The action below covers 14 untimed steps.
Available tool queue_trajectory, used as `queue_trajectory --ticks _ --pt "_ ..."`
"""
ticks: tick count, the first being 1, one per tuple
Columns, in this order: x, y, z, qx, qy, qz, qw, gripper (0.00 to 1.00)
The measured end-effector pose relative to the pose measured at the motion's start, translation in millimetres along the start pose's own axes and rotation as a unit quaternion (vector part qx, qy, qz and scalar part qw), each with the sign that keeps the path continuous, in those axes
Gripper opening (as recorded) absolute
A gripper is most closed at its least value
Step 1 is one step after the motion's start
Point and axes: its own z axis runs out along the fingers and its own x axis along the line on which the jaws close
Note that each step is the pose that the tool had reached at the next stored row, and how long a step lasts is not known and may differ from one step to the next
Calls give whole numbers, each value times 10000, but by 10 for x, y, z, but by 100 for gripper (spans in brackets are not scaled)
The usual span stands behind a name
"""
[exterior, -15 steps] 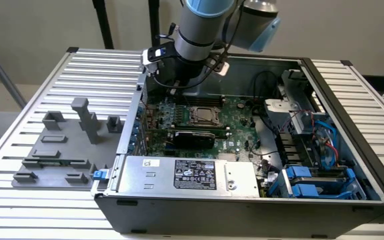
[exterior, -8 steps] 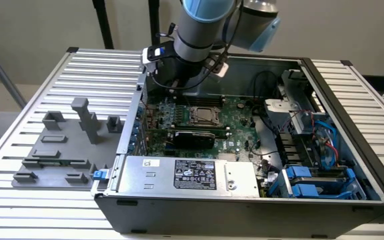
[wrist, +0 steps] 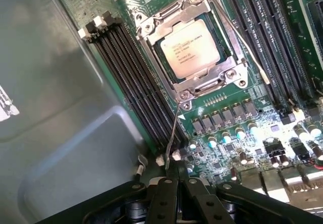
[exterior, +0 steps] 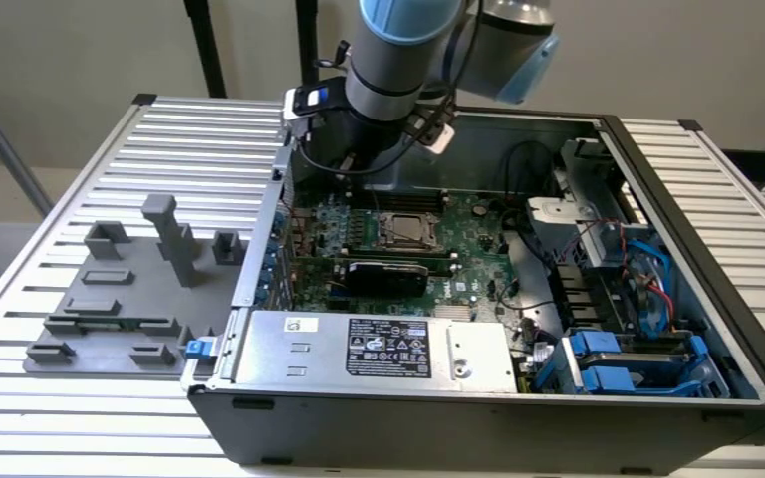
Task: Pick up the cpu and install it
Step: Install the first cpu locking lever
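The cpu lies flat in the socket frame on the motherboard, silver top up. The frame's metal border covers its edges, and the print on the lid is too small to read. In the wrist view the gripper is near one socket corner w/ both black fingers pressed together and no gap between them. A thin wire lever runs from that corner to the fingertips. Its end disappears there, but the jaws do not pinch it; at most they touch it. Black RAM slots lie beside the socket.

In the ext. view the arm leans into the open PC case from the far side, and its wrist hides the far-left part of the board. The PSU box sits at the near wall. The blue drive cage is near right, partly behind the case edge. A grey fixture tray rests on the slatted table, at the exterior view's left.
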Motion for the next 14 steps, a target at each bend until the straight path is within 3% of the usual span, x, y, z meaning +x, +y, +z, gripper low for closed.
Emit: queue_trajectory --ticks 5,9,14 --pt "8 11 -4 -41 41 98 9999 11" --pt "37 59 -13 -57 50 106 9999 11" --pt "114 185 -33 -66 53 103 9999 11"
